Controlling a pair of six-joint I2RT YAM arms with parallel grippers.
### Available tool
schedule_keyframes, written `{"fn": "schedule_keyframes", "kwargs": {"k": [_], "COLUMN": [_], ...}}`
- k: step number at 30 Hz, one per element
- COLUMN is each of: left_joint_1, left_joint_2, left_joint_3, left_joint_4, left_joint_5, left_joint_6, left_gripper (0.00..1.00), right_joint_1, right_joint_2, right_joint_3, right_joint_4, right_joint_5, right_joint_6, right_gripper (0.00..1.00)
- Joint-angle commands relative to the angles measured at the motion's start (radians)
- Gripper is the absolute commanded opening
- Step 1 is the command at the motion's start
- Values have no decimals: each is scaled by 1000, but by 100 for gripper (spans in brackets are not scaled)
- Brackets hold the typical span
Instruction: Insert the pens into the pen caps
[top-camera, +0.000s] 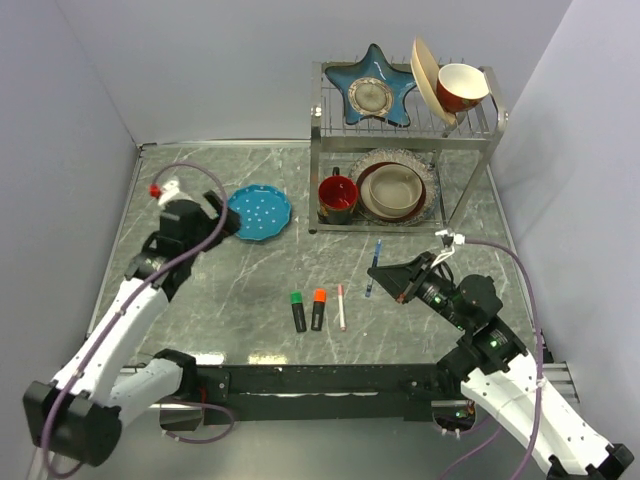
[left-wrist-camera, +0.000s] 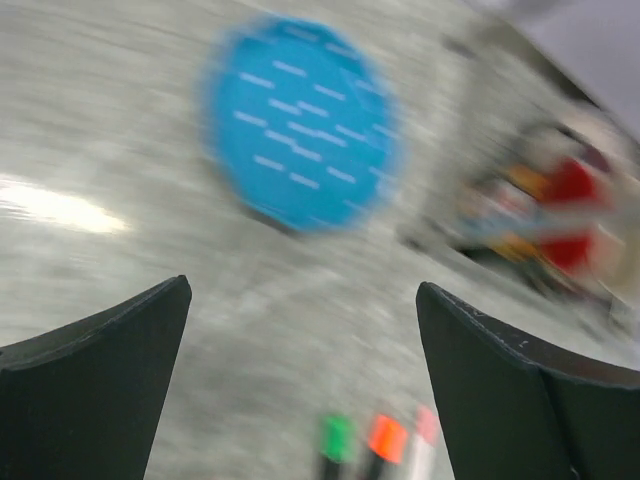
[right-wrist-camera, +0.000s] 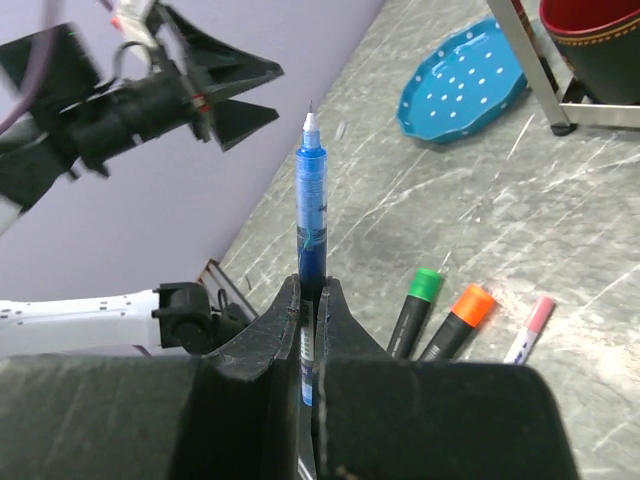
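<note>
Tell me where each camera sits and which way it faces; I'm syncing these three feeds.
Top external: above and behind the bases, looking down and forward to the dish rack; shows the left gripper and right gripper.
Left wrist: on the left arm, blurred, looking past its own spread fingers at the blue plate.
Right wrist: on the right arm, looking along the blue pen it grips; the left gripper shows beyond.
Shared: both wrist views hold the blue plate and the green cap, orange cap and pink cap.
</note>
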Motion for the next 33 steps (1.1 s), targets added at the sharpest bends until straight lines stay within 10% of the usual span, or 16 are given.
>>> {"fn": "schedule_keyframes", "kwargs": {"k": [1,19,24,29,33], "left_joint_1": [210,466,506,568,582], "left_joint_2": [127,625,677,776,842], "left_joint_3": [66,277,287,329,383], "left_joint_4": [-67,-12,49,60,34], "left_joint_5": [-41,15,21,67,26], "left_joint_6": [151,346,329,283,274], "left_gripper": [99,83,61,6,1], "right_joint_1": [5,3,3,5,3], "right_joint_2": [-57,-129,-121,-127,-123], "right_joint_3": [43,72,71,77,82], "right_joint_4": [-10,-110,-121,-135,-150], "right_joint_5": [21,87,103,117,124], "right_joint_6": [-40,-120,-137,-151,-169], "right_gripper": [0,0,0,0,0]}}
